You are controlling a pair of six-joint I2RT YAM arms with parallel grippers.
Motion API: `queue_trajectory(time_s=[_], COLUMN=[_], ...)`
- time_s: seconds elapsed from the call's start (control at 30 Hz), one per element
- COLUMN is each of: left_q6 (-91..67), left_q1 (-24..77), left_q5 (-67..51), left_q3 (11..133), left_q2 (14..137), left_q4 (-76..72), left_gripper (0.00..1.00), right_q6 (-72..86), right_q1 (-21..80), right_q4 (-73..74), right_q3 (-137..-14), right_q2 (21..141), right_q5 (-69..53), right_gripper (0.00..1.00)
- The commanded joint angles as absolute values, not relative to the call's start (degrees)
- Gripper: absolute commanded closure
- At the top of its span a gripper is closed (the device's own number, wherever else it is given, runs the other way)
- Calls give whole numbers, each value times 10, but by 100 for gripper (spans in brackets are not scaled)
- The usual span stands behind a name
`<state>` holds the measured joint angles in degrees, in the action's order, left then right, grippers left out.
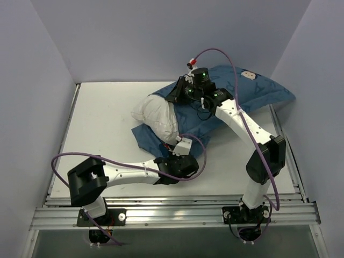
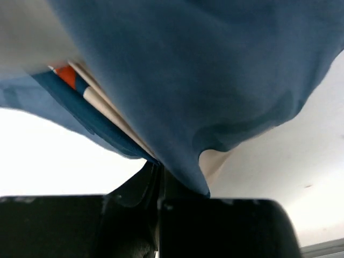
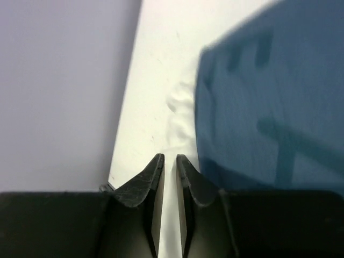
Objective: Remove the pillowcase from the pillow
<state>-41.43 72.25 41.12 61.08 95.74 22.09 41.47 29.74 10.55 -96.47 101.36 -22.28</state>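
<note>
Left claw point(image 2: 159, 185): clenched on a fold of the pillowcase point(image 1: 252, 94); in your left wrist view the blue cloth runs down into the closed fingers at the bottom centre of the frame.
Right claw point(image 3: 165, 161): barely parted, with a slim gap between the two black fingers and nothing you can see inside it; it sits at the bottom centre of the right wrist view.
Pillowcase: spread from the centre of your overhead view to the upper right, with darker blue letters on it; its lower edge lies just above the left claw, and in the right wrist view it fills the right half of the frame.
Pillow point(image 1: 156, 115): a white, crumpled end pokes out of the blue cloth just left of centre in the overhead view; the rest is covered.
Right arm: reaches up the frame from the lower right, its wrist over the pillowcase at upper centre, beside the exposed pillow.
Table point(image 1: 102, 123): white, bare on the left side of the overhead view.
Orange patch point(image 2: 67, 75): a small printed bit at the upper left of the left wrist view.
</note>
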Motion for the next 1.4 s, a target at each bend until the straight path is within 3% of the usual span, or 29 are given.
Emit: queue_trajectory(time_s=[0.0,0.17,0.3,0.33,0.43,0.53,0.63,0.67,0.73,0.77,0.87,0.97,1.07,1.37], left_q6=[-439,-471,-494,-496,-511,-526,-547,-549,-548,-543,-518,-497,-489,-444], left_q1=[751,709,683,683,676,651,600,585,542,527,472,418,372,294], left_q5=[307,292,253,249,236,206,136,115,56,41,0,-56,-66,-98], left_q3=[606,551,506,493,480,477,472,470,468,471,489,510,530,576], left_q2=[948,880,805,765,682,618,579,574,567,568,581,595,597,657], left_q4=[314,268,223,206,186,179,173,168,159,160,165,170,185,173], left_gripper=[98,96,75,43,5,6,6,6,6,6,6,6,6,6], right_q6=[436,425,403,392,343,286,243,235,225,219,221,228,231,237], right_q1=[259,257,258,258,258,259,259,259,258,258,256,251,246,243], right_q4=[-156,-143,-121,-113,-63,-3,57,68,93,98,119,137,149,136], right_q3=[-1041,-986,-901,-883,-816,-767,-727,-717,-688,-679,-646,-626,-619,-593], right_q2=[998,963,918,906,861,817,769,759,739,719,683,657,643,627], right_q5=[-168,-183,-195,-195,-173,-123,-75,-63,-24,-10,47,91,118,119], right_gripper=[100,100,100,100,100,98,79,67,53,38,18,6,0,0])
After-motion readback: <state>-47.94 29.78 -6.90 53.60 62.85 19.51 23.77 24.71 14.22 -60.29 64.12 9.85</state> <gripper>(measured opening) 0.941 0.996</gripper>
